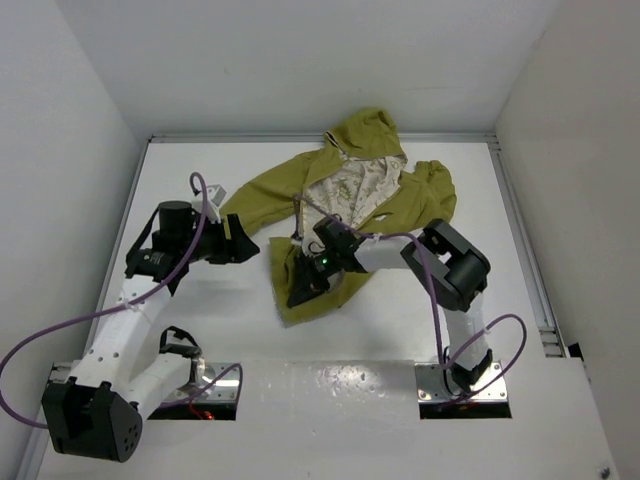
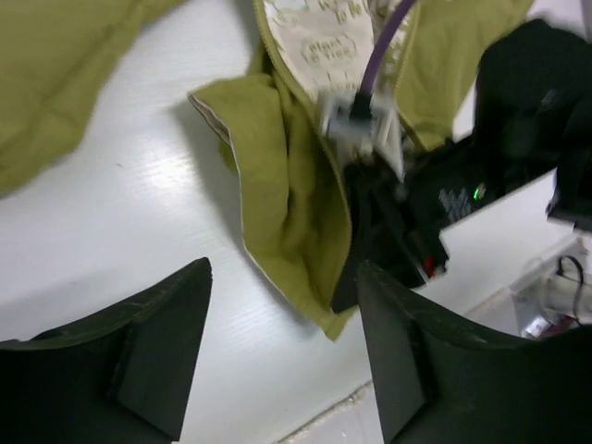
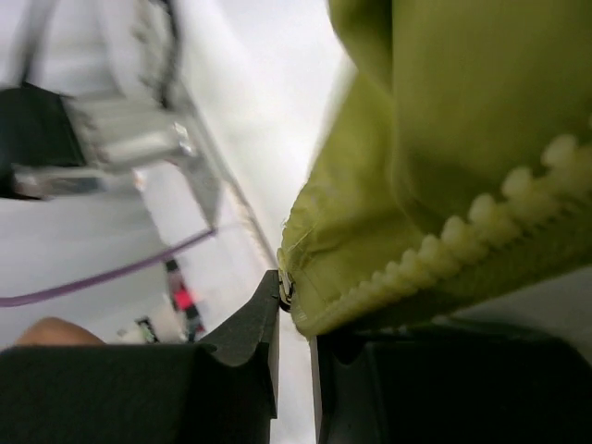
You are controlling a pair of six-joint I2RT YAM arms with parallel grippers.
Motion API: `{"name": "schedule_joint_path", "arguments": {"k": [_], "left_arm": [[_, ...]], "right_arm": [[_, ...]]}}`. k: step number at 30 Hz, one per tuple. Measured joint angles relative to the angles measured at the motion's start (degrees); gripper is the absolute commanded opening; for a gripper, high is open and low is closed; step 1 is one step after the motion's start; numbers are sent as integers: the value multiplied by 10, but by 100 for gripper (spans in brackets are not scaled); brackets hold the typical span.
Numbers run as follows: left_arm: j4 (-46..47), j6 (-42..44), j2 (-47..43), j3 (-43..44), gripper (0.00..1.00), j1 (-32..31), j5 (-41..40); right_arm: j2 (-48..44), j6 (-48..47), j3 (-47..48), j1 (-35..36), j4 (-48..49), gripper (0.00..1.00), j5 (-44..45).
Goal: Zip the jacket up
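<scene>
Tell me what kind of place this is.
Probably a robot test cell in a lab: a white table boxed in by plain white walls, a left arm and a right arm bolted at its near edge, and a jacket laid on it.

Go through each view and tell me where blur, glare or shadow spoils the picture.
Top view: sharp and evenly lit, with a glare patch on the table at its near edge. Left wrist: the jacket edge is fairly clear, but the right arm behind it is smeared. Right wrist: the zipper teeth are too close and soft; the background is washed out.
</scene>
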Motion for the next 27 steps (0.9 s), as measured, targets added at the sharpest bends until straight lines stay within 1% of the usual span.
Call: {"name": "schedule_joint_path", "arguments": {"k": [1,4,5,8,10,11,15,21,25,27], "left_arm": [[3,-3,0,-8,67,2,12],[17,-21,-1,-40,67,10,52],[24,-31,-1,-52,71,13,68],[54,-71,-2,-98,71,27,123],[80,-105,-2,-130,69,38,167],[95,-124,-2,-144,64,41,186],[169,-208,-2,-183,60,42,250],[264,-292,-2,-190,59,41,274],[295,-318,-4,-190,58,32,268],[303,-324,-4,-191,55,24,264]], "right_arm": [[-7,6,0,-9,7,0,-7],[-31,33,7,-48,36,0,-24],[-40,43,11,-62,49,0,-30],[-70,72,20,-99,92,0,-43],[-87,95,20,-118,125,0,-49],[-93,110,19,-123,143,0,-53],[-98,158,6,-122,214,0,-63],[-97,214,-20,-105,261,0,-74],[-94,245,-20,-99,296,0,-75],[-92,257,-20,-99,311,0,-77]]}}
